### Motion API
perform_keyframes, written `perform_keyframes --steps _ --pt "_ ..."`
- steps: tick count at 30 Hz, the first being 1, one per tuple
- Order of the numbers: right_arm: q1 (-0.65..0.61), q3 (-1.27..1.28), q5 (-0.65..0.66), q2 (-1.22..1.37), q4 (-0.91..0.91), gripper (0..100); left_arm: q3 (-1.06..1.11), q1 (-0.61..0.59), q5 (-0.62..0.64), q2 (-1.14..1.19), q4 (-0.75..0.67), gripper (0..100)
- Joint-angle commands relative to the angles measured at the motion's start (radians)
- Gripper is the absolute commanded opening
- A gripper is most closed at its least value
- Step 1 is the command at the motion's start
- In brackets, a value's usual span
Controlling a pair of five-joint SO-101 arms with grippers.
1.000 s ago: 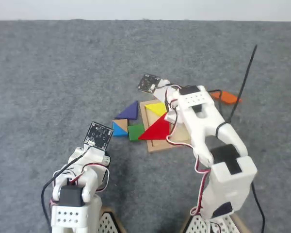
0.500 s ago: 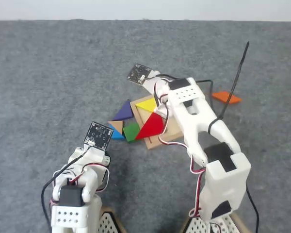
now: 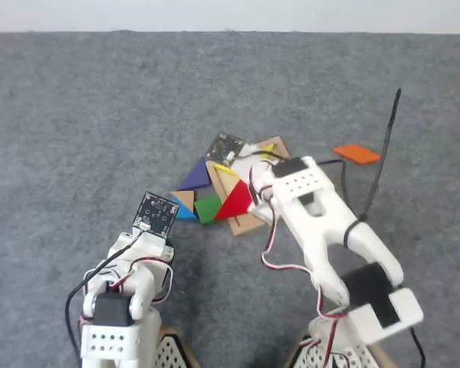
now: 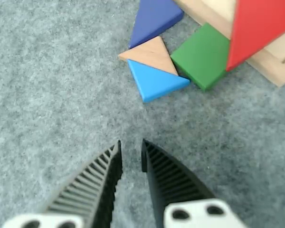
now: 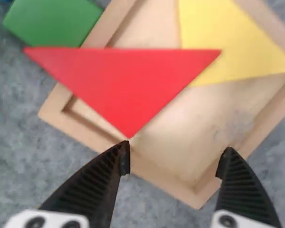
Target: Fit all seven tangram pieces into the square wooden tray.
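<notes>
- The square wooden tray (image 5: 180,183) lay on the grey tabletop (image 3: 77,115), turned at a slant to the arms.
- The right pincer (image 5: 175,159) hung above the tray's near rim, its jaws spread wide and holding nothing.
- One right fingertip (image 5: 123,159) sat just beside a corner of the red triangle (image 5: 128,85); I could not tell whether they touched.
- The red triangle rested across the tray, one sharp tip sticking out over the rim.
- The yellow triangle (image 5: 228,42) lay inside the tray, partly under the red triangle's edge.
- The green square (image 4: 202,56) lay outside the tray, close against its rim.
- The blue triangle (image 4: 156,81) and the plain wooden triangle (image 4: 149,54) touched each other just beyond the green square, away from the tray.
- The dark blue triangle (image 4: 154,16) lay near the tray's rim, next to the wooden triangle.
- The orange piece (image 3: 358,154) lay well apart from the tray, on the side opposite the green square.
- The left pincer (image 4: 131,145) hovered over bare tabletop, well apart from the tray, its jaws almost closed with only a slit between them, gripping nothing.
</notes>
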Motion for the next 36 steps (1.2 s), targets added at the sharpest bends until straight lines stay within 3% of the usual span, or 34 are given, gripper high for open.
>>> perform_keyframes --steps 1,16,36 --pt "-0.013 0.035 -0.015 -0.087 -0.025 28.1 -0.010 0.005 0.005 -0.023 0.006 6" --pt "-0.067 0.028 -0.041 -0.021 -0.079 28.4 -0.010 0.005 0.005 -0.023 0.006 6" --pt "0.050 -0.230 -0.046 0.166 -0.068 28.1 -0.010 0.005 0.005 -0.023 0.006 6"
